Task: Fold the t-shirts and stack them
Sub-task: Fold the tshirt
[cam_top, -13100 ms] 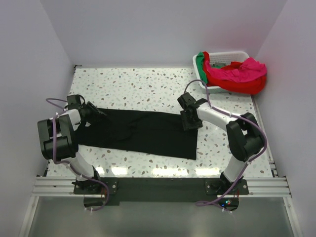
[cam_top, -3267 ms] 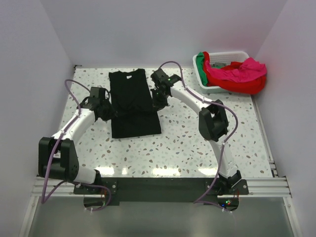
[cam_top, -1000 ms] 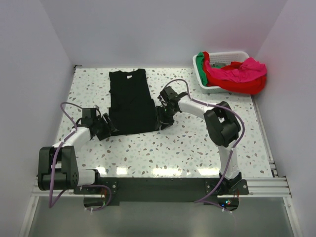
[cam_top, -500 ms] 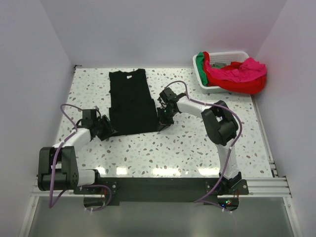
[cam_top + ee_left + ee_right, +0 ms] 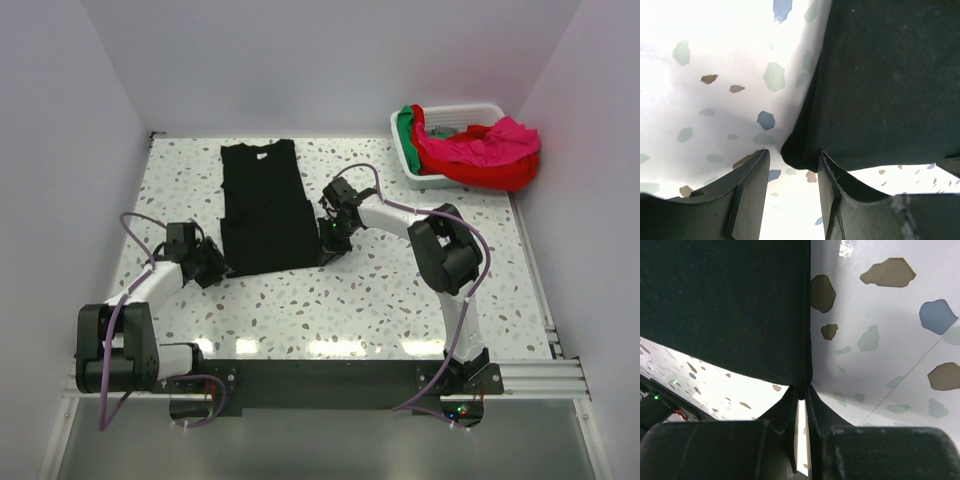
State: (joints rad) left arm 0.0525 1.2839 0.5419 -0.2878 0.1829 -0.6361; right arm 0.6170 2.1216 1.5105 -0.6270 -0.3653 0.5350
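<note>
We see the plain black cloth t-shirt (image 5: 262, 205) lying flat on the speckled white table (image 5: 400, 290). The right gripper (image 5: 801, 392) pinches its near corner (jaws nearly together), while the left gripper (image 5: 791, 159) straddles the other corner, spread.

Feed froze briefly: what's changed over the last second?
Right jaws closed on the shirt's near right corner. Left jaws narrowed around its near left corner but are not shut. Shirt and basket stayed put.
</note>
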